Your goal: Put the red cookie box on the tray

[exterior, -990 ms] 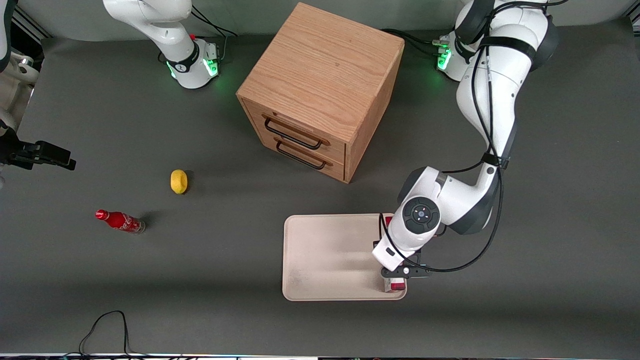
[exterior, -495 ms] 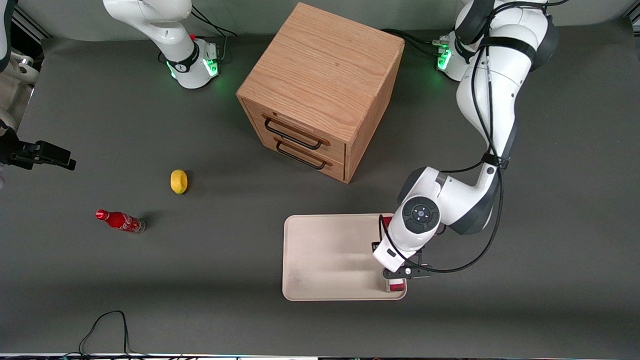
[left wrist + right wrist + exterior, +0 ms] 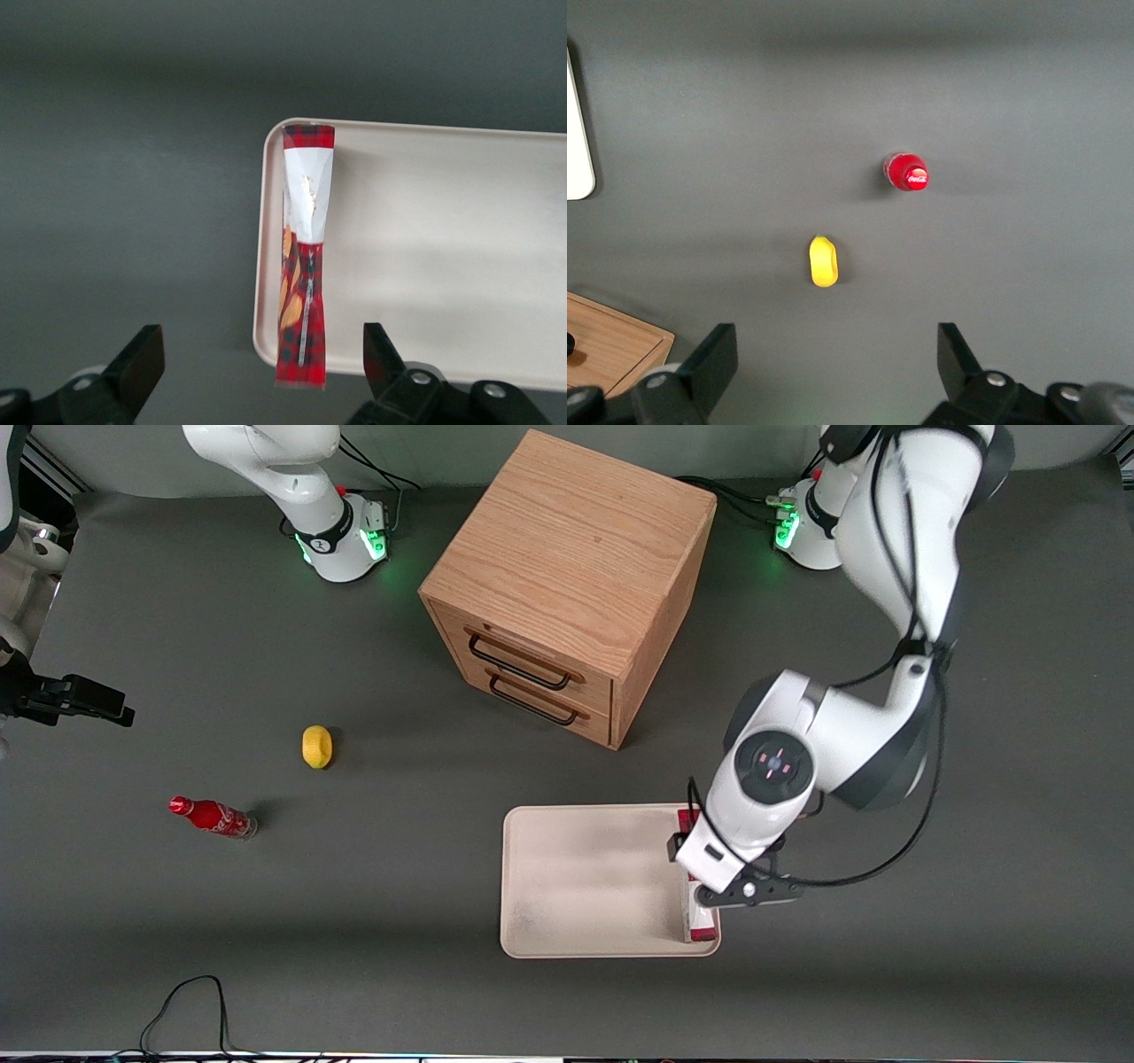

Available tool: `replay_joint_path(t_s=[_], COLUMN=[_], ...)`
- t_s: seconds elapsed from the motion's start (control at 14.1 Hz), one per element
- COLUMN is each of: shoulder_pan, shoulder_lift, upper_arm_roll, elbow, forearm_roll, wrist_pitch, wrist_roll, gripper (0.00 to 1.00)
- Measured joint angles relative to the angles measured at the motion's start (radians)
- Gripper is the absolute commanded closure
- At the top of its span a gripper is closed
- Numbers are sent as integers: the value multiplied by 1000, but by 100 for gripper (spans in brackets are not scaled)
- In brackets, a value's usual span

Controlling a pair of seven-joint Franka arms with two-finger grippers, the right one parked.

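Your left gripper (image 3: 257,363) hangs above the thin red cardboard cookie box (image 3: 303,257), its 2 black fingers (image 3: 142,359) spread wide with nothing between them and clear of the box on both sides. You can see the box standing on a narrow red edge on the large pale cream-pink tray (image 3: 443,257), just inside the low rim at the working arm's end. Its long axis runs along that short rim; in the front view the box (image 3: 696,921) shows below the wrist, one end close to the tray corner nearest the camera. In the wrist view a white patch covers 1 end portion of the top edge and the rest is red plaid.

You have little margin on the rim side: the box sits right against the edge of the tray (image 3: 585,877). Toward the parked arm's end the tray lies open and bare for most of its width.

Around the tray you have the dark grey table (image 3: 399,903). A wooden 2-drawer cabinet (image 3: 567,584) stands farther from the front camera than the tray, well apart from it. Toward the parked arm's end lie a small yellow lemon-shaped object (image 3: 317,746) and a small red bottle (image 3: 213,817), both well away.
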Motion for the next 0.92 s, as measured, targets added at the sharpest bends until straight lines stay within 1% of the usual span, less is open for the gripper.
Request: replay_joint_path(t_s=[0.14, 0.28, 0.57, 0.71, 0.92], shoulder_pan=[0, 0, 19, 64, 159], shoulder_lift=[-95, -166, -229, -267, -344], upper_arm_roll=[-16, -31, -27, -25, -24], elbow=[1, -1, -1, -7, -68], forearm_roll=[-3, -24, -63, -78, -90], wrist_pitch=[-96, -166, -235, -296, -334], wrist_roll=[0, 0, -39, -37, 69], gripper=[0, 0, 0, 0, 0])
